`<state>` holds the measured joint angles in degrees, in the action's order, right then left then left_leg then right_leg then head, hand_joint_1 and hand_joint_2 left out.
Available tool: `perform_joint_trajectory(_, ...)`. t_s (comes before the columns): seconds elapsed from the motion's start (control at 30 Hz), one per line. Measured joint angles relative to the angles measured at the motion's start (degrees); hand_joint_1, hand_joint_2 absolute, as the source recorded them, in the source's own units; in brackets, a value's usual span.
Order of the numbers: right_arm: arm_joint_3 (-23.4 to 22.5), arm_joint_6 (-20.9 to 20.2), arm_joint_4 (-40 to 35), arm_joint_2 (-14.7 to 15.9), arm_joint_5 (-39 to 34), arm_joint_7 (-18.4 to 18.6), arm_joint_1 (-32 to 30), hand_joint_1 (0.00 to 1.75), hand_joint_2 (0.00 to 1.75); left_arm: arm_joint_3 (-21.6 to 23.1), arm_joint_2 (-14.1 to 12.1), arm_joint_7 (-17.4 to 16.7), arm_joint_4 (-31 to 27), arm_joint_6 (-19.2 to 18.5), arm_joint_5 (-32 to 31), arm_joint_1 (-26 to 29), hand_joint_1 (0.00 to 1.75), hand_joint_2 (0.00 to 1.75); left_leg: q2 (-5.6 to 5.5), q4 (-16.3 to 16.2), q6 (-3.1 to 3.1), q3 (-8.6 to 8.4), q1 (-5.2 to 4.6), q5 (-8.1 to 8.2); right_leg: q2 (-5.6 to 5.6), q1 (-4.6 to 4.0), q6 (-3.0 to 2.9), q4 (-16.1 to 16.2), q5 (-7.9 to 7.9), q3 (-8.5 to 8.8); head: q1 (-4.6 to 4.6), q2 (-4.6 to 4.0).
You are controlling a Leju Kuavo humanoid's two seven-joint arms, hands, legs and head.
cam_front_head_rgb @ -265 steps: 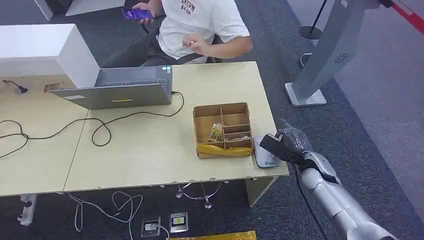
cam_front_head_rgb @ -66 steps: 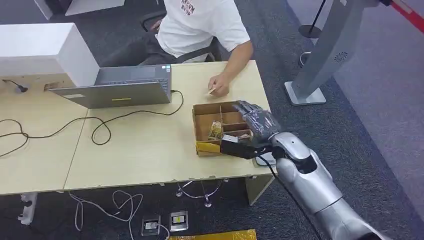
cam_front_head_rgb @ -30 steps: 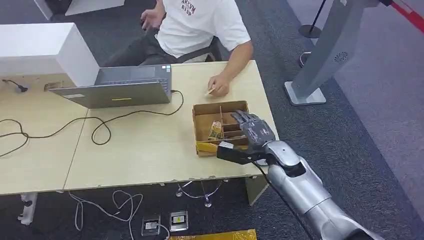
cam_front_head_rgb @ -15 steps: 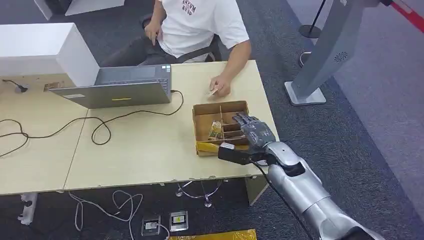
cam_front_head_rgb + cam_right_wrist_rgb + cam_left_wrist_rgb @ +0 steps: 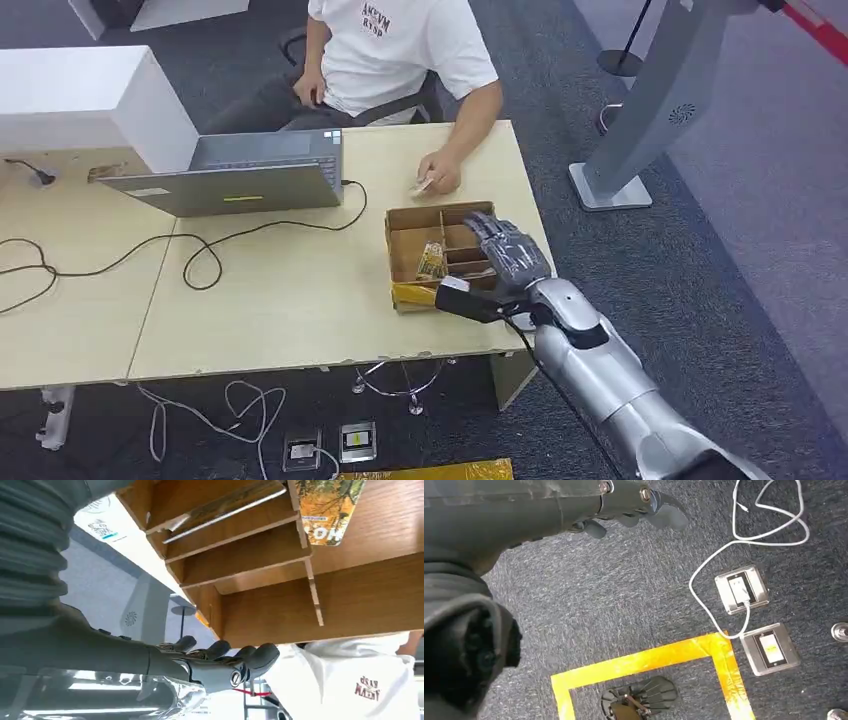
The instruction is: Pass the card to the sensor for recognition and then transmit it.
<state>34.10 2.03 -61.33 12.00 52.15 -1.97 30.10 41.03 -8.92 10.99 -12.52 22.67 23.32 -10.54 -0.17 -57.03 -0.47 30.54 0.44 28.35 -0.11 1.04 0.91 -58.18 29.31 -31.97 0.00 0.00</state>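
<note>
My right hand (image 5: 505,262) hovers with fingers spread over the near right corner of the cardboard divider box (image 5: 410,225) and holds nothing. The right wrist view shows its fingers (image 5: 220,666) stretched out beside the box compartments (image 5: 250,555). A yellow-printed card (image 5: 432,262) stands in the large left compartment, and this card (image 5: 327,510) also appears at the wrist. A pale sensor pad with a logo (image 5: 102,522) lies beside the box, under my forearm. Across the desk a seated person's hand (image 5: 440,172) rests on a small card (image 5: 423,184). My left hand (image 5: 624,510) hangs over the floor, holding nothing.
A laptop (image 5: 240,175) with trailing cables (image 5: 200,260) and a white case (image 5: 80,95) occupy the desk's left half. A grey kiosk stand (image 5: 650,110) rises right of the desk. Floor sockets (image 5: 741,587) and yellow tape (image 5: 649,657) lie below.
My right hand rose and moved from beside the box to over it, opening its fingers. The person's other hand dropped to the lap; the hand with the card reached onto the desk.
</note>
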Motion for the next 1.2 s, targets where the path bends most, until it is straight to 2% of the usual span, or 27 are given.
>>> perform_joint_trajectory(0.33,0.1,-0.6,0.5,-0.9,0.3,-0.8,1.0,0.00,1.75,0.0,0.0,0.7,0.0,0.0,0.7,0.2,0.00,0.00,0.00,0.0,0.00,0.00,0.00,0.00,-0.01,0.00,0.00,0.0,0.00,0.00,0.00,0.00)
perform_joint_trajectory(0.7,0.5,-6.5,1.4,-2.3,-2.0,-3.4,1.8,0.00,1.75,0.0,-0.2,0.9,0.0,0.0,2.0,0.2,0.00,0.00,-0.01,0.0,0.00,0.01,0.01,0.00,-0.02,-0.01,0.00,0.0,0.00,0.00,0.02,0.00)
perform_joint_trajectory(1.2,1.8,-6.3,2.7,-2.2,-2.4,-3.2,1.9,0.00,1.75,0.0,-0.5,1.3,0.0,0.2,2.5,0.5,0.00,0.00,-0.01,0.0,0.00,0.00,0.00,0.00,-0.01,0.00,0.00,0.0,0.00,0.00,0.00,0.00)
